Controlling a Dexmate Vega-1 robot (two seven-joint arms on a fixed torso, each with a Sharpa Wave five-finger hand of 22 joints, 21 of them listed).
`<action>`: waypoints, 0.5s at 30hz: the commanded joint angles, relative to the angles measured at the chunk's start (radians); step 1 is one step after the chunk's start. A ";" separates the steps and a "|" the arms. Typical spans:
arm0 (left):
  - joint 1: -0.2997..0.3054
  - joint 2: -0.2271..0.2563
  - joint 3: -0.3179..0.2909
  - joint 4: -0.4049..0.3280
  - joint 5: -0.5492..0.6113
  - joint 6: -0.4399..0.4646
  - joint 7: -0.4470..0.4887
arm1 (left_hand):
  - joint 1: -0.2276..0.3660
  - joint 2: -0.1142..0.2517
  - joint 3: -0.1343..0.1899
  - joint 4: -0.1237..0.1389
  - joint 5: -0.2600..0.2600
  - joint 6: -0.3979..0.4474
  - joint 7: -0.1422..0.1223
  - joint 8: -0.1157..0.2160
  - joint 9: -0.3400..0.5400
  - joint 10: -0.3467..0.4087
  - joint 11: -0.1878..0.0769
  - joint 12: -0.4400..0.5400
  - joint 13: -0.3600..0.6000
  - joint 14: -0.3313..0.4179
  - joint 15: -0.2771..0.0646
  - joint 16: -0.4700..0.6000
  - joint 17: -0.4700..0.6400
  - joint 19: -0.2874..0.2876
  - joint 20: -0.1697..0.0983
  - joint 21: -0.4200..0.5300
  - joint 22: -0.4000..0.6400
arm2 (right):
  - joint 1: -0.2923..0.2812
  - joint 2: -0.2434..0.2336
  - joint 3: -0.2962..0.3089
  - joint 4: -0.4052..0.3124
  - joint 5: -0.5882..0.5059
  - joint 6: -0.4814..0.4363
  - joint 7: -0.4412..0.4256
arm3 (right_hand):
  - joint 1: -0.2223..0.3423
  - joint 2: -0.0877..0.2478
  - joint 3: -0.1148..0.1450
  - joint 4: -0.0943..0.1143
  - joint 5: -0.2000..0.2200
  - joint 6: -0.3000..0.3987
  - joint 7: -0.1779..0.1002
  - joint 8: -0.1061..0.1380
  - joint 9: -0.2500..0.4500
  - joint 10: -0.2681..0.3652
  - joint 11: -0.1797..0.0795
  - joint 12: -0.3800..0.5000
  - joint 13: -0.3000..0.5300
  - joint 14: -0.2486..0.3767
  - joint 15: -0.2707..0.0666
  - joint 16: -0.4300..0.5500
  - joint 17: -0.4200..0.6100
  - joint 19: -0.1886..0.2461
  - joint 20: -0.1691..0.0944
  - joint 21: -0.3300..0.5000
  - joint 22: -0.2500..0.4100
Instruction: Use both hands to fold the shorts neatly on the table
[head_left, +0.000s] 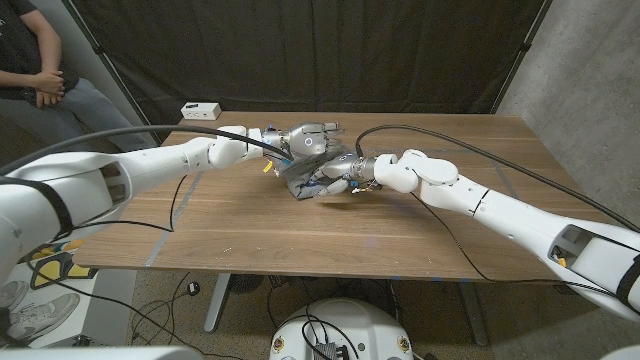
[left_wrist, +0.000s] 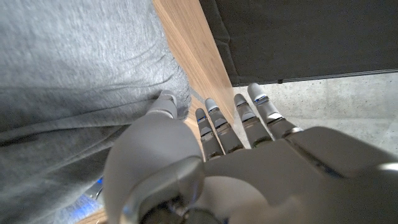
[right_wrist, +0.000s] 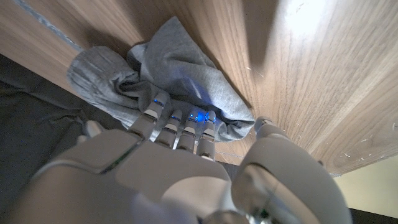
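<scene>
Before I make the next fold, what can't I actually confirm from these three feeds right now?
- Head view: the shorts are mostly covered by the left robot hand and right robot hand; fold state unreadable.
- Left wrist view: the cloth runs off the frame's edges; whether the hand grips it is unclear.
- Right wrist view: fingertips sink into the cloth; pinch unconfirmed.

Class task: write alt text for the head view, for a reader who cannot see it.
Two white robot arms meet over grey shorts bunched at the middle of a wooden table, the left hand and right hand both on the cloth. A person sits behind the table's far left corner.
</scene>
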 joint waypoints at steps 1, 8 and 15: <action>0.121 0.093 -0.159 -0.165 -0.056 0.027 -0.056 | -0.007 0.003 0.001 0.004 0.006 -0.004 0.002 0.004 0.001 -0.003 0.001 0.003 0.001 -0.009 -0.167 0.002 0.002 0.004 0.005 -0.003 0.003 | -0.054 -0.043 0.054 -0.093 -0.037 -0.084 0.030 | 0.003 -0.008 0.000 -0.006 0.008 0.000 0.004 0.001 0.001 -0.005 0.001 0.002 0.003 0.004 -0.015 0.002 0.003 0.006 0.002 -0.002 0.003; 0.212 0.143 -0.268 -0.262 -0.104 0.035 -0.099 | -0.015 0.007 0.001 0.006 0.006 0.007 0.003 0.010 0.001 -0.004 0.001 0.006 0.001 -0.008 -0.164 0.005 0.002 0.006 0.007 -0.003 0.003 | -0.080 -0.060 0.084 -0.119 -0.050 -0.137 0.034 | 0.007 -0.009 0.002 -0.011 0.011 0.002 0.003 0.002 0.001 -0.003 -0.001 0.003 0.003 0.009 -0.017 0.003 0.002 0.008 0.003 -0.001 0.003; 0.303 0.173 -0.373 -0.335 -0.149 0.059 -0.129 | -0.022 0.007 0.001 0.006 0.006 0.019 0.003 0.014 0.001 -0.002 0.002 0.009 0.000 -0.007 -0.163 0.006 0.001 0.008 0.007 -0.003 0.003 | -0.091 -0.071 0.101 -0.124 -0.062 -0.165 0.020 | 0.012 -0.010 0.005 -0.017 0.015 0.007 0.003 0.005 0.001 0.003 -0.002 0.006 0.003 0.014 -0.018 0.004 0.002 0.010 0.004 -0.001 0.003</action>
